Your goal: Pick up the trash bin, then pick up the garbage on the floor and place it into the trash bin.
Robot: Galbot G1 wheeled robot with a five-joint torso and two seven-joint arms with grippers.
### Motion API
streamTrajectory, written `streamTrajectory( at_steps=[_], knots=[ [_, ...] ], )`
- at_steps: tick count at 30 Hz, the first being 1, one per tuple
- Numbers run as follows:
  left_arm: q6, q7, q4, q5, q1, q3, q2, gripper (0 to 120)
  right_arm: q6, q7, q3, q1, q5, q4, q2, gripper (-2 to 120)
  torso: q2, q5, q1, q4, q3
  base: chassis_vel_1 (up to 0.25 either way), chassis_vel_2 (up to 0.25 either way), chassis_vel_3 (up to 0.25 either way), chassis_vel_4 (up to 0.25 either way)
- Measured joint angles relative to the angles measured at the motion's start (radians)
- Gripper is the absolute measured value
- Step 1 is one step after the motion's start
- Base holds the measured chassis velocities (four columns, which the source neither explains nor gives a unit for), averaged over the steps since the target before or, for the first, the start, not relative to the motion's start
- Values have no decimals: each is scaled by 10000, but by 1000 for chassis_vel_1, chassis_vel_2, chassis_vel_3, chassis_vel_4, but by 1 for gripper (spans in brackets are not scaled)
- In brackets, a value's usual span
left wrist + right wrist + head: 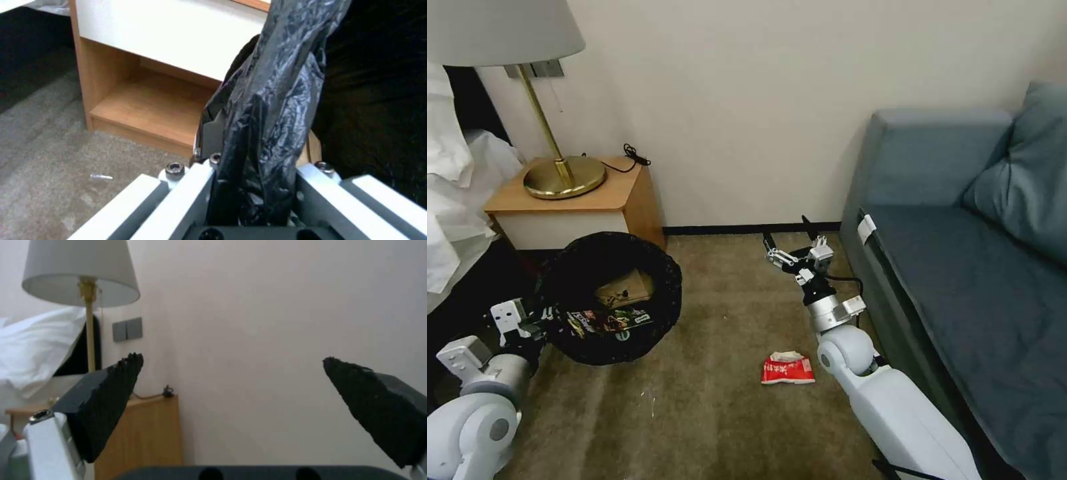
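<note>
Left gripper (253, 186) clamps the trash bin (610, 297) rim; right gripper (792, 244), fingers apart, hovers beyond the red-and-white packet (788, 369). Thin liner may slip, tipping the bin.

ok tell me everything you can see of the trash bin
The trash bin is round, lined with a crinkled black plastic bag folded over its rim, so its own wall hardly shows. It is tilted, mouth toward the head camera, in front of the nightstand over the carpet. Inside lie a brown paper bag and a dark wrapper. The left gripper is shut on the bagged rim at the bin's left edge; whether the bin touches the floor is unclear.
</note>
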Motion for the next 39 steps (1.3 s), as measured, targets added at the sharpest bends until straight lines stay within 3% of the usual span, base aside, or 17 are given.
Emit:
streamTrajectory(
  at_steps=[14,17,18,19,21,22,24,26,28,32,34,35,36,37,38,39],
  knots=[
    [-25,6,158,-185,-115,-18,246,1,242,11,-164,48,-78,-357,137,100,0,0,0,0,0,-9,4,2,-5],
    [-36,29,174,-202,-119,-39,260,1,508,-588,-21,-10,-14,-534,-90,100,-1,2,0,0,2,0,0,0,0],
    [-40,56,170,-204,-108,-47,261,1,410,-950,-35,-9,0,-535,-635,100,-1,5,0,1,1,0,0,0,0],
    [-40,56,170,-204,-108,-47,261,1,410,-950,-35,-9,0,-535,-635,100,-1,5,0,1,1,0,0,0,0],
    [-63,91,165,-200,-84,-79,276,1,-159,-1773,-189,23,38,-449,-1642,100,0,1,-1,-3,-1,0,0,0,0],
    [-63,91,165,-200,-84,-79,276,1,-159,-1773,-189,23,38,-449,-1642,100,0,1,-1,-3,-1,0,0,0,0],
    [-139,270,147,-143,-78,-89,289,1,-545,-3475,-800,418,45,-809,-2907,100,-1,5,-1,-5,-1,0,0,0,0],
    [-139,270,147,-143,-78,-89,289,1,-545,-3475,-800,418,45,-809,-2907,100,-1,5,-1,-5,-1,0,0,0,0],
    [-198,421,114,-47,-106,-82,282,1,-630,-5489,-1356,1104,-265,-1583,-3679,100,0,2,-1,-4,0,0,0,0,0],
    [-206,480,97,-28,-147,-46,273,1,-621,-6133,-1640,1455,-601,-1952,-3905,100,0,0,-1,3,-1,0,0,0,0],
    [-220,648,182,54,-439,233,284,1,-414,-7744,-2131,2295,-1863,-2993,-4155,100,0,8,-1,4,-1,0,0,0,0],
    [-220,648,182,54,-439,233,284,1,-414,-7744,-2131,2295,-1863,-2993,-4155,100,0,8,-1,4,-1,0,0,0,0],
    [-229,725,302,161,-539,359,247,1,-400,-9147,-2695,2908,-2533,-3990,-4073,100,-1,-3,0,-11,1,0,0,0,0],
    [-236,753,357,240,-537,387,189,1,-478,-10159,-3122,3362,-2860,-4612,-3914,100,-1,12,0,-6,2,0,0,0,0],
    [-290,794,393,328,-528,389,103,1,-592,-10958,-3498,3718,-3297,-5138,-3722,100,0,4,-1,0,1,0,0,0,0],
    [-290,794,393,328,-528,389,103,1,-592,-10958,-3498,3718,-3297,-5138,-3722,100,0,4,-1,0,1,0,0,0,0]
  ],
)
